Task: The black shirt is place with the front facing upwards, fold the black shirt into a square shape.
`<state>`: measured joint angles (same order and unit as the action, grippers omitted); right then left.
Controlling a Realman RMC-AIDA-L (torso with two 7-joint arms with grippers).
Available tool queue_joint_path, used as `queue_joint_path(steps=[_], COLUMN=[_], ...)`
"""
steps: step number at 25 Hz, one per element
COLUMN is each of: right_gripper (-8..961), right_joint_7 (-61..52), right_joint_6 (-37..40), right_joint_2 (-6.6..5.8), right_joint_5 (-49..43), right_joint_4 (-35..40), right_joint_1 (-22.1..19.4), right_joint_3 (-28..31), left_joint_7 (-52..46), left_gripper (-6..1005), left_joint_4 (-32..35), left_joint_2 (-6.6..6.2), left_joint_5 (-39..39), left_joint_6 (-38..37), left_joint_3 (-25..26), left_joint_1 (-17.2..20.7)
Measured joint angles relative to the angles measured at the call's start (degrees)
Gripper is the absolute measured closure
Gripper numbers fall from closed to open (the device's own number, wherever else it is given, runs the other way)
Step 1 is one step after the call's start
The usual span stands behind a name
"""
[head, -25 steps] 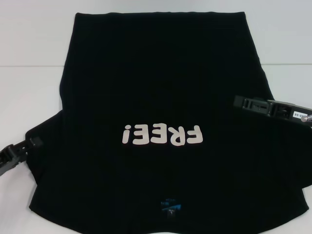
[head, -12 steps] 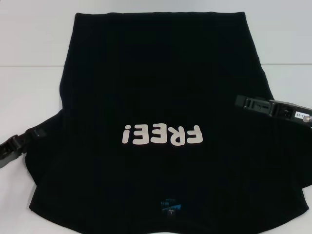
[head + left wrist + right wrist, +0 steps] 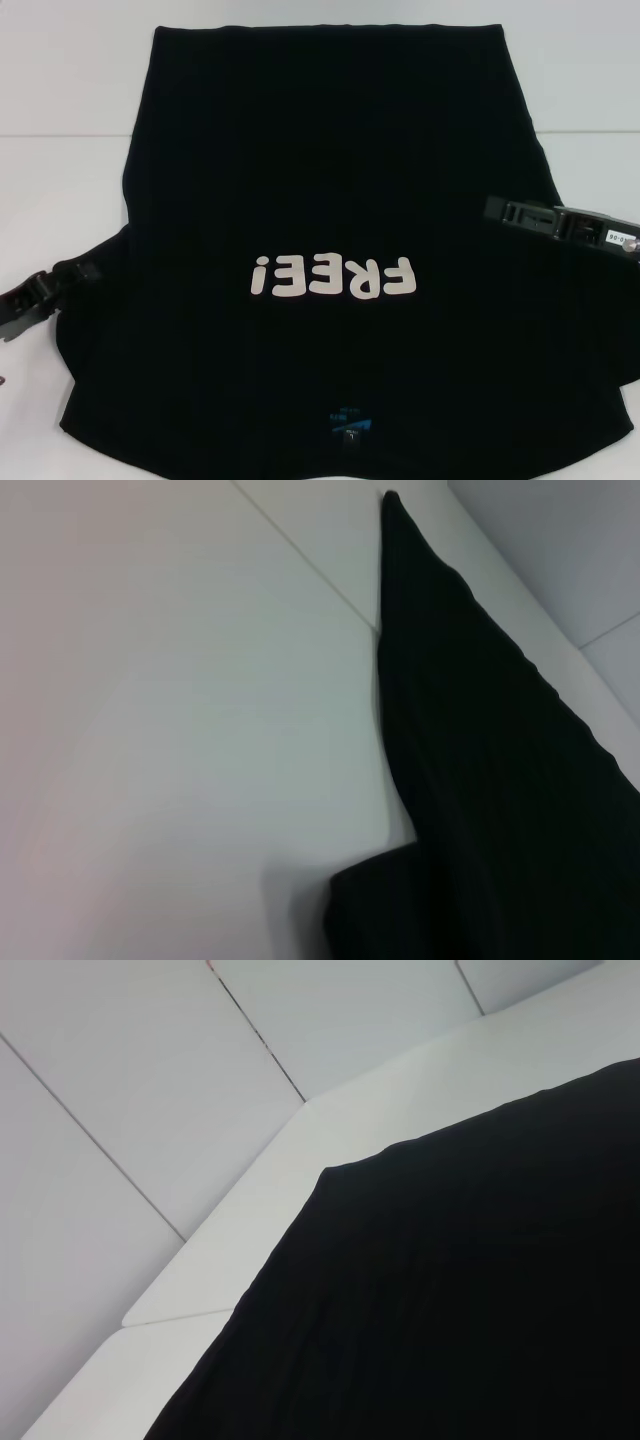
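i have the large black soft cloth t-shirt (image 3: 330, 200) with the white block letters "free!" lying flat, front up, on the white table (image 3: 60, 120). its neck with the small blue label is toward me and the hem is at the far edge. nothing is folded yet, so i judge this the opening step: getting both arms onto the sleeves for the first side folds.

my left gripper (image 3: 72, 272) sits low at the left sleeve edge, its tip just touching or overlapping the cloth; i cannot tell from any view whether its jaws are apart or together, or whether they hold fabric. my right gripper (image 3: 500, 211) hangs over the shirt's right side near the armpit, and there too i cannot tell how the jaws stand. the left wrist view shows only the shirt's side edge and a folded-over bit of sleeve against the table; the right wrist view shows the far corner of the hem.

next i would need a firm pinch on each sleeve, then a lift and a carry inward across the chest.

compared with a second ago, the left gripper has crept inward and slightly up onto the sleeve; the right one has barely shifted, and the shirt has not moved.
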<state>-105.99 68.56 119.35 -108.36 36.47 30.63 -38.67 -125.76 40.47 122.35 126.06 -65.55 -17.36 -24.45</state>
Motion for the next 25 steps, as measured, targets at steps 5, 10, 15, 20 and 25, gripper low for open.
queue_joint_path(steps=[5, 10, 15, 20, 25], right_gripper=[9, 9, 8, 8, 8], right_joint_7=[0.0, 0.0, 0.0, 0.0, 0.0], right_joint_6=[0.0, 0.0, 0.0, 0.0, 0.0], right_joint_2=[0.0, -0.09, -0.09, -0.09, -0.09], right_joint_5=[0.3, 0.3, 0.4, 1.0, 1.1], right_joint_4=[0.0, 0.0, 0.0, 0.0, 0.0], right_joint_1=[-0.2, -0.2, -0.2, -0.2, -0.3], right_joint_3=[0.0, 0.0, 0.1, 0.1, 0.1], left_joint_7=[-0.2, -0.5, -0.7, -0.7, -0.7], left_gripper=[443, 553, 664, 846, 961], left_joint_4=[0.5, 0.7, 1.5, 2.8, 2.9], left_joint_2=[0.16, 0.16, 0.13, 0.44, 0.53], left_joint_5=[0.1, 1.9, 2.9, 3.0, 3.1], left_joint_6=[0.3, 0.9, 1.3, 1.2, 1.2], left_joint_3=[-0.2, -0.3, -0.5, -1.4, -2.3], left_joint_1=[0.3, 0.4, 0.4, 0.6, 0.8])
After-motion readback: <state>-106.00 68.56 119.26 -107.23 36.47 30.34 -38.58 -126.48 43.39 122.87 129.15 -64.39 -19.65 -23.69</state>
